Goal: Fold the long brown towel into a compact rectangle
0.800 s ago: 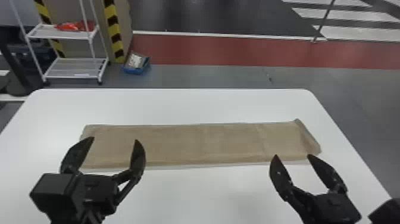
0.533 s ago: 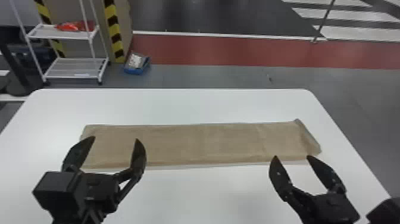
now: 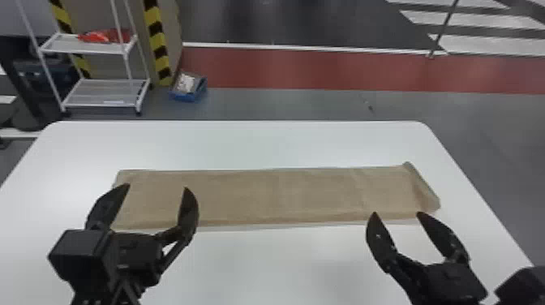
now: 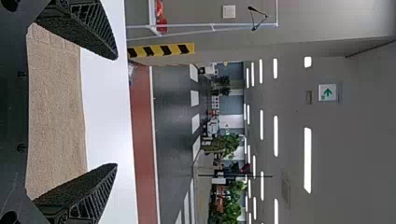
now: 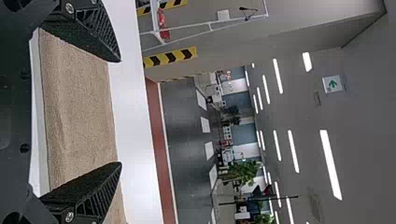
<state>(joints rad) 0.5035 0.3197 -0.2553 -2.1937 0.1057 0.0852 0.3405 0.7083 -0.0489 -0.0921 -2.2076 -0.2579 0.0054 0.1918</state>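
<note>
In the head view my left gripper stands open over the left end of the brown towel, nothing between its fingers. My right gripper is open too, near the towel's front edge toward its right end. The towel lies flat as a long strip across the white table, its right end slanted with a slightly raised edge. In the left wrist view the left gripper has its fingers wide apart, the towel beyond them. The right wrist view has the right gripper spread likewise, with the towel behind.
The white table extends around the towel on all sides. Past its far edge, a white wire shelf stands on the floor at the left, with a blue box beside it.
</note>
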